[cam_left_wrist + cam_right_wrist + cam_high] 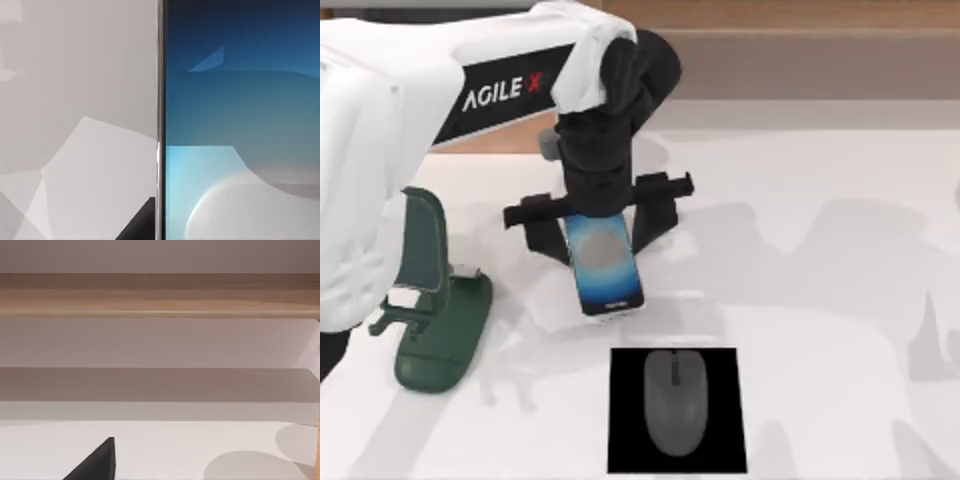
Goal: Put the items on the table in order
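Note:
The smartphone point(606, 265), screen glowing blue-white, lies face up on the white table point(820, 300) near the middle. My left gripper point(601, 243) grips the phone's far end, with one black finger on each side of it. The left wrist view looks closely at the phone's screen point(240, 125) and silver edge point(160, 100), with a black fingertip point(140, 222) beside the edge. The dark-grey mouse point(675, 401) rests on a black square pad point(625, 450) at the front. My right arm is parked; one of its dark fingertips point(97, 462) shows in the right wrist view.
A dark green phone stand point(435, 320) sits at the left, close beside my left arm. A wooden and grey shelf unit point(800, 50) runs along the back, also seen as shelf boards point(160, 295) from the right wrist.

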